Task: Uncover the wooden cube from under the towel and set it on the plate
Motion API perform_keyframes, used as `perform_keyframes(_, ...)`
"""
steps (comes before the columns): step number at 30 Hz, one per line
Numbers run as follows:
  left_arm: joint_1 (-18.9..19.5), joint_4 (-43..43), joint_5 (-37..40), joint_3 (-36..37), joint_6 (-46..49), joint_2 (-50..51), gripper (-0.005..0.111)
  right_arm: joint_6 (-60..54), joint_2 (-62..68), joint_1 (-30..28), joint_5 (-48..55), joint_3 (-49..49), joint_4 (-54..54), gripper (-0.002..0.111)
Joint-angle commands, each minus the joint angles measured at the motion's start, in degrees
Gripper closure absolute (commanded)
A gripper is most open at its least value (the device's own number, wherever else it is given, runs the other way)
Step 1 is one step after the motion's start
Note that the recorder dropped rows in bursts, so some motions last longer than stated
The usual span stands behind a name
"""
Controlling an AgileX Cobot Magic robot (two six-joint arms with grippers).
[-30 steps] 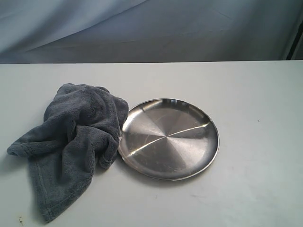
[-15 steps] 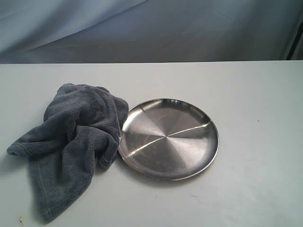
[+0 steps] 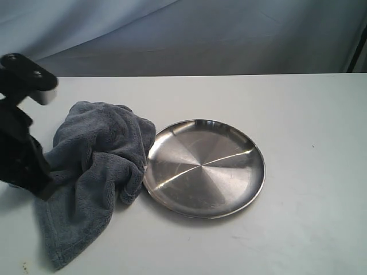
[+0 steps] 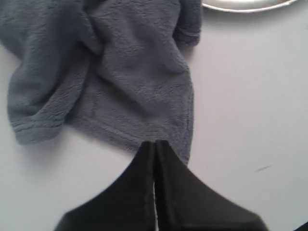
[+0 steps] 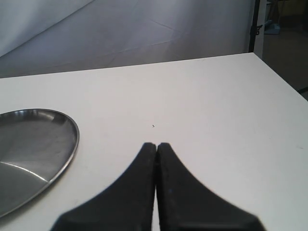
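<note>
The dark grey towel (image 3: 97, 166) lies bunched on the white table, left of the steel plate (image 3: 203, 166) and touching its rim. The wooden cube is hidden; no part of it shows in any view. My left gripper (image 3: 43, 189) hangs over the towel's left hem, shut with nothing between its fingers. The left wrist view shows those shut tips (image 4: 155, 143) above the towel's (image 4: 120, 72) stitched edge, with the plate's rim (image 4: 245, 6) beyond. My right gripper (image 5: 156, 144) is shut and empty over bare table beside the plate (image 5: 29, 144); the exterior view does not show it.
A grey-blue cloth backdrop (image 3: 183, 34) hangs behind the table's far edge. White tabletop (image 3: 309, 126) stretches right of the plate and in front of it. A dark stand (image 5: 251, 26) rises past the table's far corner.
My left arm has come into the exterior view from the left and now covers the towel's left corner. Towel and plate have not moved.
</note>
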Motion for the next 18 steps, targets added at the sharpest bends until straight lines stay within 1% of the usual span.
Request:
perform_keyframes(1,-7.44,-1.12,1.54,-4.47,-1.47,8.75,0.107,0.23,-0.37,0.00,0.68,0.15,0.28,0.105)
perform_keyframes(3,-10.45,-1.12,2.75,-8.18,-3.89,13.97,0.107,0.23,-0.37,0.00,0.68,0.15,0.28,0.105)
perform_keyframes(5,-11.38,-1.49,3.86,-12.76,-9.11,19.42,0.107,0.23,-0.37,0.00,0.68,0.15,0.28,0.105)
perform_keyframes(6,-11.38,-2.19,5.61,-15.96,-10.33,21.95,0.107,0.23,-0.37,0.00,0.68,0.15,0.28,0.105)
perform_keyframes(9,-11.38,-2.18,9.89,-22.45,-10.33,26.96,0.107,0.23,-0.37,0.00,0.68,0.15,0.28,0.105)
perform_keyframes(12,-11.38,-1.49,9.99,-28.25,-12.47,30.73,0.107,0.23,-0.37,0.00,0.68,0.15,0.28,0.105)
perform_keyframes(15,-10.81,-1.14,9.99,-33.65,-17.13,33.62,0.107,0.23,-0.37,0.00,0.68,0.15,0.28,0.105)
perform_keyframes(18,-9.58,-0.91,9.99,-38.39,-20.67,35.92,0.107,0.23,-0.37,0.00,0.68,0.15,0.28,0.105)
